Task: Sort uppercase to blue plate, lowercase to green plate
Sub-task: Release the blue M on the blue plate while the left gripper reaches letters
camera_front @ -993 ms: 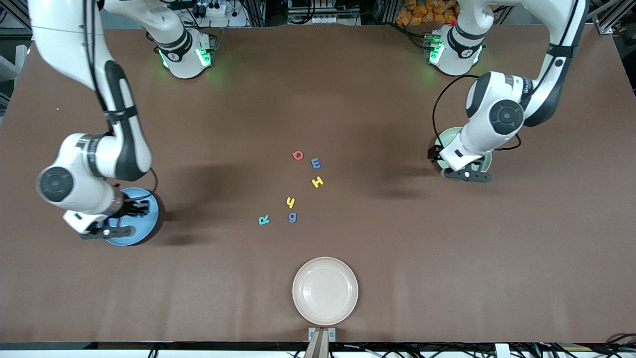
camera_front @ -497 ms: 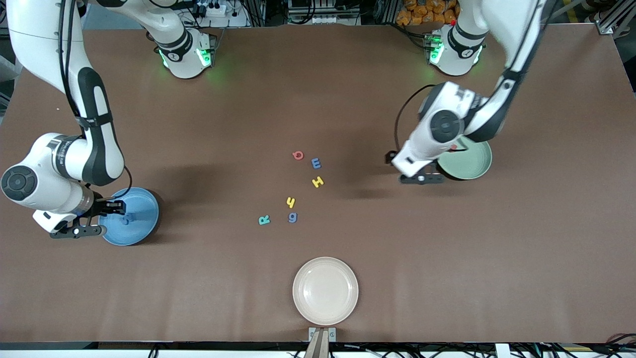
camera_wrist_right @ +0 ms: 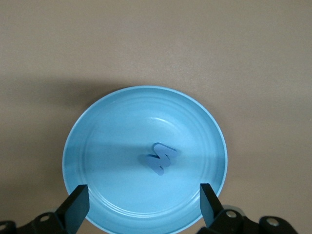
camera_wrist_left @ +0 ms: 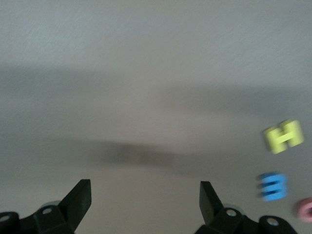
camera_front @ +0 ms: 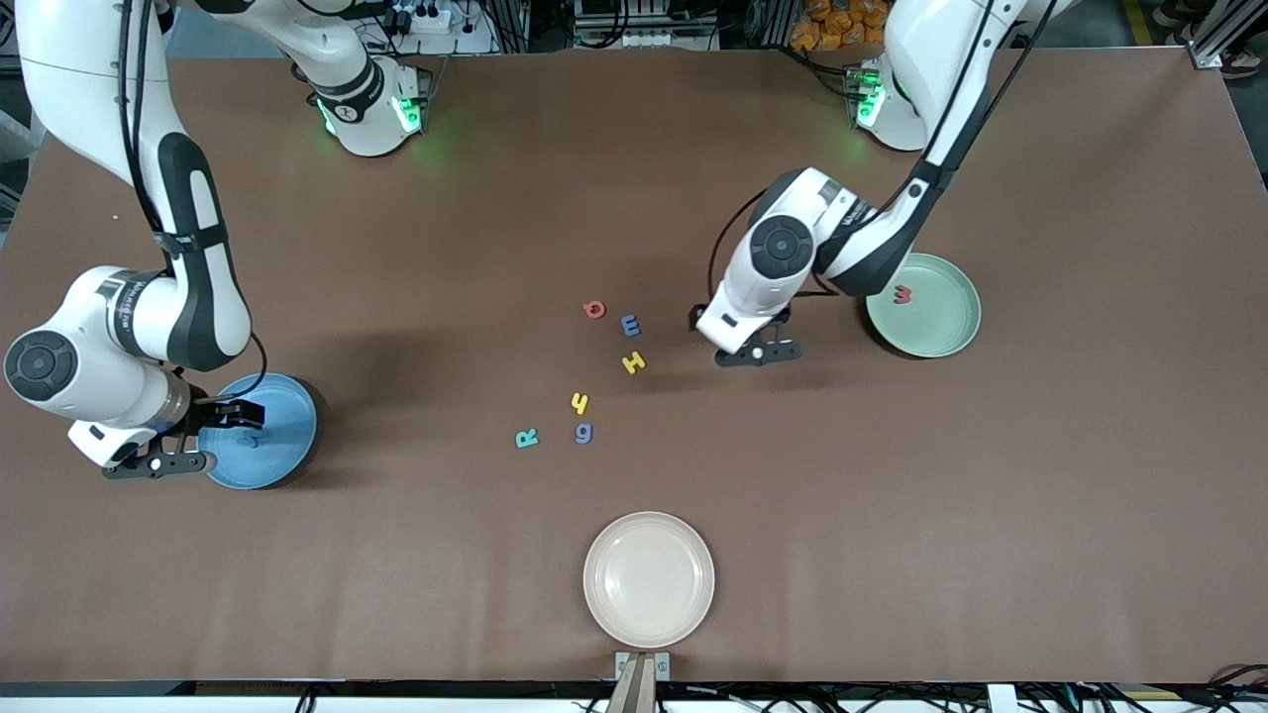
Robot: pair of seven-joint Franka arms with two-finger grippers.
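Note:
The blue plate lies at the right arm's end of the table with the blue W in it. My right gripper hangs open and empty over that plate's rim. The green plate lies at the left arm's end and holds the red w. My left gripper is open and empty over bare table between the green plate and the letters. On the table lie the red round letter, blue E-shaped letter, yellow H, yellow y, blue g and teal R.
A cream plate lies at the table's edge nearest the front camera. The left wrist view shows the yellow H, the blue E-shaped letter and the red round letter at its edge.
My left gripper has left the green plate, where the red w now lies, and moved toward the letters. My right gripper has drawn back from the blue plate's middle to its rim.

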